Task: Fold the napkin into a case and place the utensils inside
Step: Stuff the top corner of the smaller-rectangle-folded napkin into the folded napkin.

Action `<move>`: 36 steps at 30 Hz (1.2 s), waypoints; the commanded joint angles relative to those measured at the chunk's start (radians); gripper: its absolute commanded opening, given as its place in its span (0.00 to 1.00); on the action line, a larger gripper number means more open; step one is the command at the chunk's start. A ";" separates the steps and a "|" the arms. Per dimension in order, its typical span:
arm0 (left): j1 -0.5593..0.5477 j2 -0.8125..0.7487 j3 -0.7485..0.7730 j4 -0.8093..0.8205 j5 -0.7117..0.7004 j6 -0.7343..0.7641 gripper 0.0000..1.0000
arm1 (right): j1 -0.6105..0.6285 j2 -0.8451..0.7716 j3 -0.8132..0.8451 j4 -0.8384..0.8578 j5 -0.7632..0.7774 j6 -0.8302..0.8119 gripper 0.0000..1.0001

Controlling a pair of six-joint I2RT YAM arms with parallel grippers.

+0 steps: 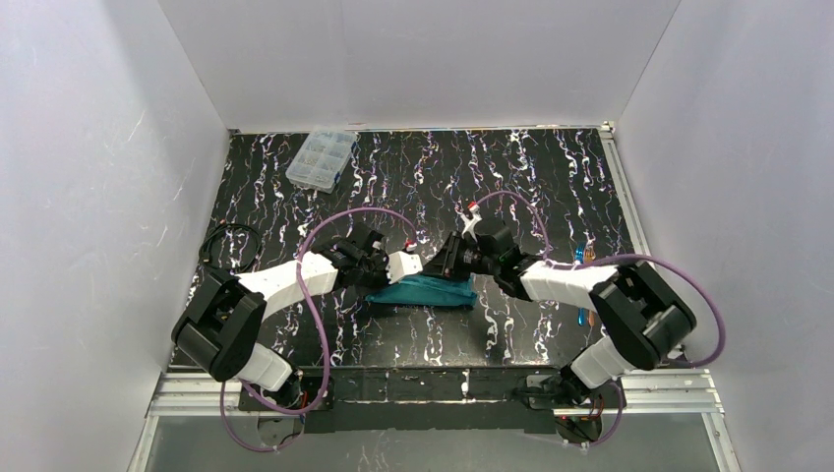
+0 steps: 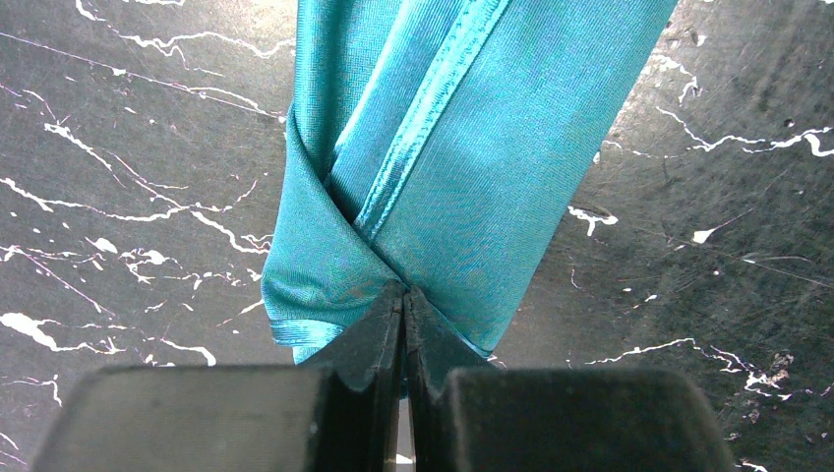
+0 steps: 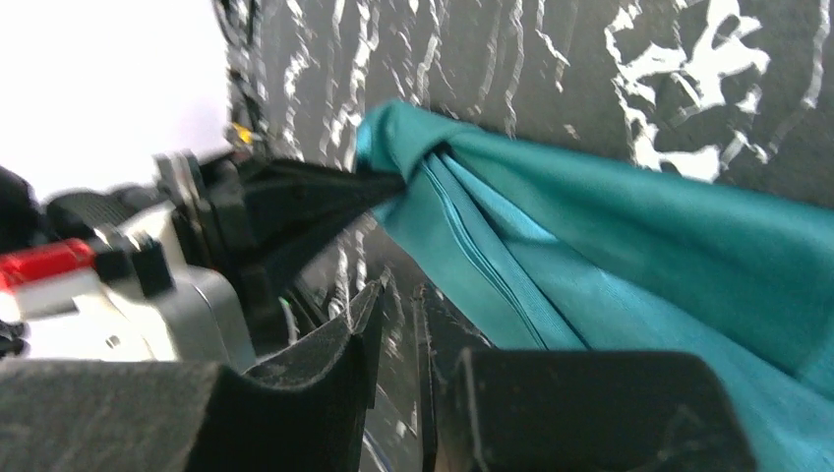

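Observation:
The teal-green napkin (image 1: 425, 292) lies bunched in a long fold on the black marbled table between both arms. My left gripper (image 2: 403, 297) is shut on a gathered corner of the napkin (image 2: 462, 147), its hem running up the cloth. In the top view the left gripper (image 1: 418, 265) meets the right gripper (image 1: 447, 264) above the cloth. My right gripper (image 3: 398, 295) has its jaws a narrow gap apart with nothing between them; the napkin (image 3: 639, 256) lies just beside its right finger. The utensils (image 1: 581, 253) lie at the right, partly behind the right arm.
A clear plastic compartment box (image 1: 322, 157) stands at the back left. The left gripper's body (image 3: 187, 285) is close in front of the right gripper. White walls enclose the table on three sides. Purple cables loop over both arms.

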 commanded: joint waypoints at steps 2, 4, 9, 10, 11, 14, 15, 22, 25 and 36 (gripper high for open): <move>-0.005 0.010 0.015 -0.022 -0.004 -0.002 0.00 | -0.014 -0.098 0.043 -0.426 -0.080 -0.340 0.28; -0.004 0.010 0.018 -0.023 -0.004 -0.002 0.00 | -0.013 -0.102 0.076 -0.582 -0.049 -0.421 0.33; -0.004 0.007 0.011 -0.023 -0.005 0.005 0.00 | -0.015 -0.215 0.062 -0.722 0.059 -0.458 0.79; -0.004 0.007 0.009 -0.023 -0.005 0.006 0.00 | -0.018 -0.245 0.062 -0.733 0.088 -0.460 0.83; -0.004 0.006 0.006 -0.022 -0.003 0.006 0.00 | -0.020 -0.278 0.067 -0.747 0.112 -0.464 0.86; -0.004 0.001 0.002 -0.022 0.000 0.006 0.00 | -0.032 -0.345 0.081 -0.764 0.135 -0.478 0.87; -0.005 0.000 0.002 -0.021 0.001 0.008 0.00 | -0.035 -0.357 0.085 -0.768 0.141 -0.484 0.87; -0.004 -0.004 -0.004 -0.012 0.005 0.020 0.00 | -0.044 -0.288 0.105 -0.900 0.212 -0.554 0.71; -0.005 -0.003 -0.004 -0.012 0.007 0.021 0.00 | -0.051 -0.265 0.095 -0.865 0.201 -0.561 0.70; -0.005 -0.008 0.009 -0.025 0.010 0.029 0.00 | -0.067 -0.194 0.080 -0.718 0.139 -0.557 0.47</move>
